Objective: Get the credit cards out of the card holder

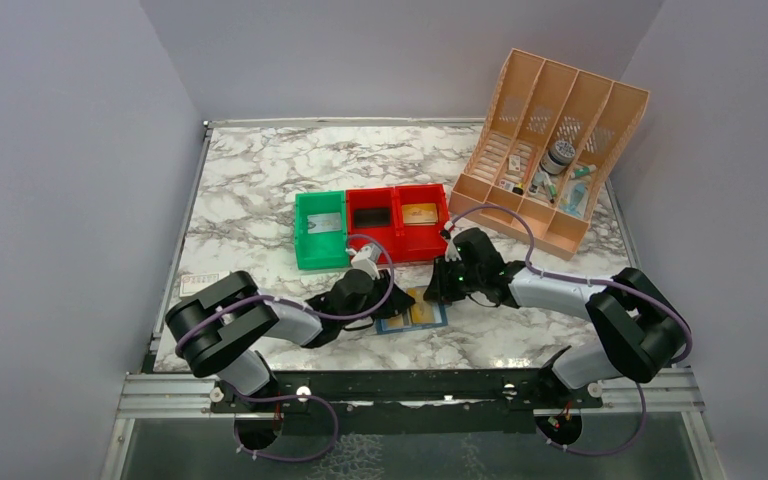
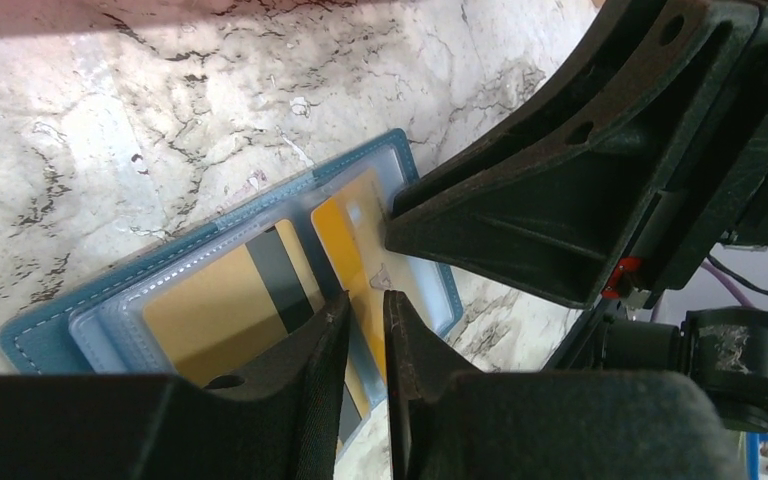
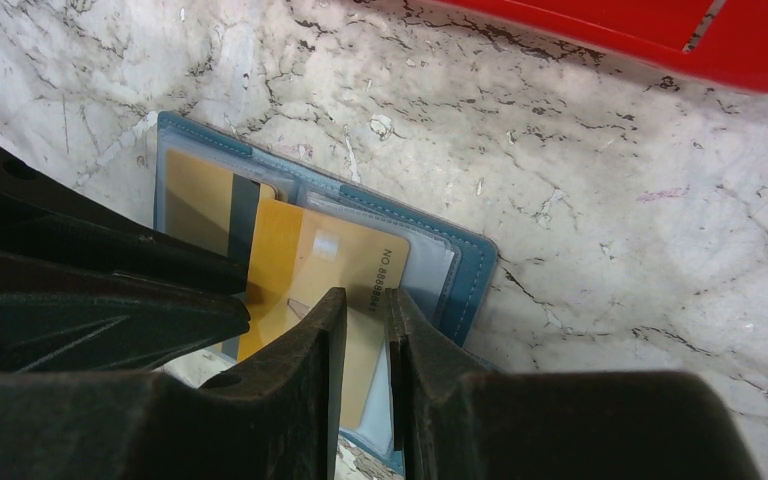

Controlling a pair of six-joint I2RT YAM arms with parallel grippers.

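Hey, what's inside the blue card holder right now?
In the card holder, a tan-gold card with a dark stripe sits in a clear pocket; a yellow-gold card lies partly pulled out. The left gripper and right gripper cover part of the holder, hiding any other cards.

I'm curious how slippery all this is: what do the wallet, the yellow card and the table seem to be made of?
Wallet: looks like blue leather or an imitation, matte, with a stitched edge and clear glossy plastic pockets. Card: stiff, smooth plastic with a printed number. Table: veined like marble, though possibly a printed laminate; I can't tell.
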